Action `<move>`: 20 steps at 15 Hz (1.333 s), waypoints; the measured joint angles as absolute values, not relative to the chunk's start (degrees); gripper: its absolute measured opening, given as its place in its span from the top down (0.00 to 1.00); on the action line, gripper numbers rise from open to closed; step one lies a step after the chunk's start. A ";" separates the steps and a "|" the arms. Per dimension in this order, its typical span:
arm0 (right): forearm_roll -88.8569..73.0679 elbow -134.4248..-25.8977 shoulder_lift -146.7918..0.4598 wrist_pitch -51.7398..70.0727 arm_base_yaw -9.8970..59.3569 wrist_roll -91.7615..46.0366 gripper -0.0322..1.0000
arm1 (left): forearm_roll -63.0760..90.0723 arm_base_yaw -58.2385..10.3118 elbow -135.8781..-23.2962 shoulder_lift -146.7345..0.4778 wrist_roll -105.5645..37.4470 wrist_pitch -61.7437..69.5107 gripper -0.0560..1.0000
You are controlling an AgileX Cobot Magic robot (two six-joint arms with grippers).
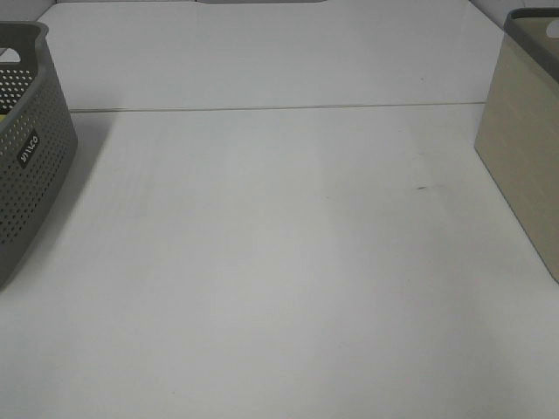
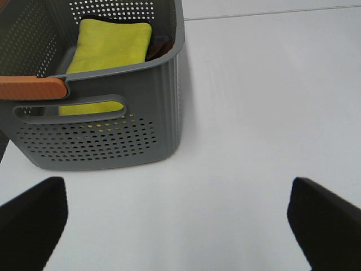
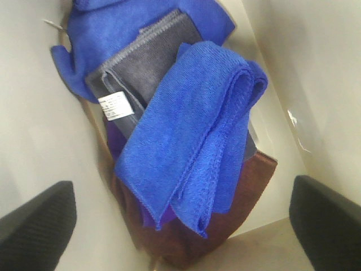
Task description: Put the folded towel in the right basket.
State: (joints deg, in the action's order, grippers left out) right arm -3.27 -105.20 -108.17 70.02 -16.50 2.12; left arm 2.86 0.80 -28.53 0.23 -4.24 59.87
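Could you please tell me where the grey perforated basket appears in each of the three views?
Exterior high: grey perforated basket at the left edge, partly cropped.
Left wrist: fills the upper left, holding a yellow towel.
Right wrist: not in it.
Shared landmark: the white table, also in the left wrist view.

white table (image 1: 279, 288) | grey basket (image 1: 26, 148) left edge | beige basket (image 1: 524, 166) right | small dark mark, perhaps

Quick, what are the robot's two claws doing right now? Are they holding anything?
Left gripper: open, holding nothing, above the table beside the grey basket.
Right gripper: open, holding nothing, above the blue towel.
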 joint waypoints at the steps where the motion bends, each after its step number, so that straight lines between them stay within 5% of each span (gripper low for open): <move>1: -3.78 -105.54 -106.80 69.96 -16.21 2.12 0.03 | 2.86 0.80 -28.53 0.23 -4.24 59.87 0.01; 7: -1.43 -106.11 -99.58 69.96 3.21 6.25 0.03 | 2.86 0.80 -28.53 0.23 -4.24 59.87 0.01; 10: -1.15 -104.56 -95.86 69.90 5.56 7.85 0.03 | 2.86 0.80 -28.53 0.23 -4.24 59.87 0.01; 20: 0.00 -49.27 -38.22 60.62 5.56 7.96 0.03 | 2.86 0.80 -28.53 0.23 -4.24 59.87 0.01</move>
State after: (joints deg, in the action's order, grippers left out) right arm 0.00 -49.27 -38.22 60.62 5.56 7.96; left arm 2.86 0.80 -28.53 0.23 -4.24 59.87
